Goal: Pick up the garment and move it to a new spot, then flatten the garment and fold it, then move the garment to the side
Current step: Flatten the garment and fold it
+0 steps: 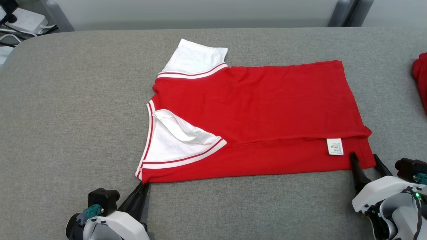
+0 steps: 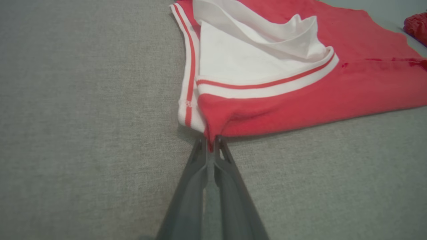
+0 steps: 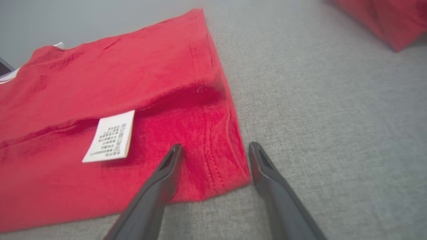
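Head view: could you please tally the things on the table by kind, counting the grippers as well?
Garments: 2, the red shirt and another red garment at the right edge.
Labels: 1, the white label on the shirt.
Grippers: 2, the left gripper and the right gripper.
Total: 5.

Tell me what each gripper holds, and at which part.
The left gripper pinches the garment at its near corner beside the striped trim. The right gripper holds nothing; its open fingers straddle the hem corner.
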Robot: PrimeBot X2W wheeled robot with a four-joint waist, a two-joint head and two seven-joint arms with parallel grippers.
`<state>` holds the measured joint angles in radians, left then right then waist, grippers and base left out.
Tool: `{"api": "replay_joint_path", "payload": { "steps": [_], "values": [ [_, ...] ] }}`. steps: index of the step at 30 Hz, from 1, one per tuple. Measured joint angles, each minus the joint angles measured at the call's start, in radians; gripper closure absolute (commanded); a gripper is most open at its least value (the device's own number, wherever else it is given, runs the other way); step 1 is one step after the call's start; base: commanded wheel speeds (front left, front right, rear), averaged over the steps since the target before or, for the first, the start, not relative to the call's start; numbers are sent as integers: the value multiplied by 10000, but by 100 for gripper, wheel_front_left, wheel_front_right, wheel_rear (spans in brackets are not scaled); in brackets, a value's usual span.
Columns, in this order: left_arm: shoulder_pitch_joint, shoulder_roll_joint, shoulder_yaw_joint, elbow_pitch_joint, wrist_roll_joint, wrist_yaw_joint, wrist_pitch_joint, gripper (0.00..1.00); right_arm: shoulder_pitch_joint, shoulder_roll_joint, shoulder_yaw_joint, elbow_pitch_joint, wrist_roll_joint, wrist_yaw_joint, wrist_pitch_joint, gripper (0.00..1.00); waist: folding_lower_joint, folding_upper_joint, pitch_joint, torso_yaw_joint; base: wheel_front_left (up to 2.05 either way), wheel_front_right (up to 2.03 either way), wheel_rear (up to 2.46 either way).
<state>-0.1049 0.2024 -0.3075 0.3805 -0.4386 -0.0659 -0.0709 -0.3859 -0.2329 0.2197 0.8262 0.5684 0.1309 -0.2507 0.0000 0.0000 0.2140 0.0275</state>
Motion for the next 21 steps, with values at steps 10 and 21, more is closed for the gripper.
{"api": "replay_joint_path", "payload": {
  "steps": [10,21],
  "values": [
    [8,29,-132,-267,0,58,46,100,-286,-322,658,284,577,4,-59,100,0,0,-1,122,0,0,0],
    [1165,332,-249,-1632,-17,151,98,100,1301,-715,451,-1267,652,2,-52,100,0,0,-126,-33,0,0,0]
  ]
}}
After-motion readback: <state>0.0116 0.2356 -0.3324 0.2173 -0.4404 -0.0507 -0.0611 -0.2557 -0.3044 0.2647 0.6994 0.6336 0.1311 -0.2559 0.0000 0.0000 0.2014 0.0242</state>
